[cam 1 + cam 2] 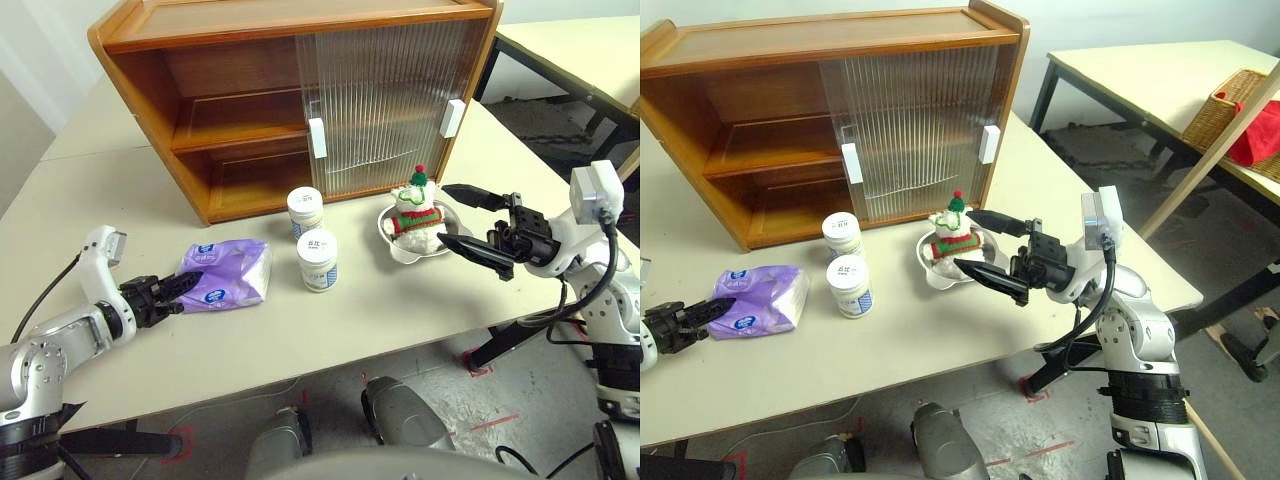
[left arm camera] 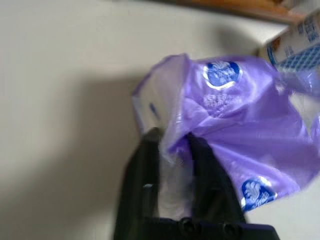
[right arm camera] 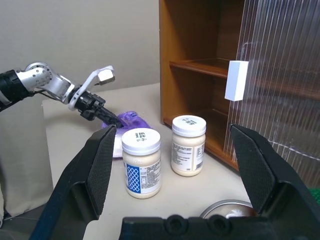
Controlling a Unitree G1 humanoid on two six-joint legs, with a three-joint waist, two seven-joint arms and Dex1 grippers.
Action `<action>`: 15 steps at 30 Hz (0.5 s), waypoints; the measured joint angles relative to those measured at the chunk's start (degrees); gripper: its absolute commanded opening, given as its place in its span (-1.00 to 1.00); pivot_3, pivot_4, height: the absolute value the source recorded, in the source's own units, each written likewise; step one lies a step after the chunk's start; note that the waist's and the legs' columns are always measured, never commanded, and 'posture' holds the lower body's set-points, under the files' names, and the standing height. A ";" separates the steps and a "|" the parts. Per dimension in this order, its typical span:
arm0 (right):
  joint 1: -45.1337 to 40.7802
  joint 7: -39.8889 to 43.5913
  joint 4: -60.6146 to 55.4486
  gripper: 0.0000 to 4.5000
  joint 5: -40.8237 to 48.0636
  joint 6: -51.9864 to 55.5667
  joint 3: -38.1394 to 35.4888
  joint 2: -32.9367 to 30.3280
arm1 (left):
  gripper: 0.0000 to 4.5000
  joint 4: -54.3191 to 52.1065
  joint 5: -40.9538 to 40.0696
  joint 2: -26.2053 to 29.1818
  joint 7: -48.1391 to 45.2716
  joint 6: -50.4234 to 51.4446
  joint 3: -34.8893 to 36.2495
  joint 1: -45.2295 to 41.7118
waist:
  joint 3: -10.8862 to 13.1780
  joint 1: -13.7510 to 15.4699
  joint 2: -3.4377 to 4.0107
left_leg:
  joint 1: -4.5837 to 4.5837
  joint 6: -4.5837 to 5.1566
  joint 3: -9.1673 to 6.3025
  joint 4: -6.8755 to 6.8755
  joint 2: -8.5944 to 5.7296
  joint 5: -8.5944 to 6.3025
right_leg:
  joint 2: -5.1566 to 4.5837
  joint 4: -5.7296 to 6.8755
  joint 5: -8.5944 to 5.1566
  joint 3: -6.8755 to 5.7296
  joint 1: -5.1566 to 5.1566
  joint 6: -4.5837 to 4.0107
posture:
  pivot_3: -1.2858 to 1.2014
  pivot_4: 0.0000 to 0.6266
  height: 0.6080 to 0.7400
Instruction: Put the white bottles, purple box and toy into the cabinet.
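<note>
At the lower left of the left eye view, the left gripper [image 1: 185, 285] is found closed on a fold of the purple box [image 1: 228, 275], which lies on the table [image 1: 330, 330] left of centre. The pinch on the soft wrapper is confirmed in the left wrist view, where both fingers [image 2: 207, 165] are pressed around the plastic. The box is judged gripped but not yet lifted.

At the centre, the two white bottles [image 1: 317, 260] are seen upright on the table, one just behind the other, in front of the cabinet [image 1: 240, 120]. The cabinet occupies the upper centre; its left half is open, both shelves are bare, and the ribbed sliding doors [image 1: 385, 100] cover the right half.

Right of centre, the toy [image 1: 417, 210] is seated in a shiny dish [image 1: 395, 240] on the table. At the right, the right gripper [image 1: 475, 220] is held with its jaws wide apart and nothing between them, just beside the toy and apart from it.

No item is recorded inside the cabinet. All four placements are judged outstanding; the box appears to be the first in hand.
</note>
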 measured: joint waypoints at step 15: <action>-0.90 0.42 0.77 1.00 0.00 -0.51 0.65 0.19 | -1.00 -5.90 -19.21 -6.72 14.01 4.81 11.64 -14.72 | -0.11 0.80 -0.28 | 0.20 0.55 0.06 -0.04 -0.01 0.42 | 0.05 -0.02 -0.16 -0.01 0.58 0.13 | -0.21 -0.79 1.00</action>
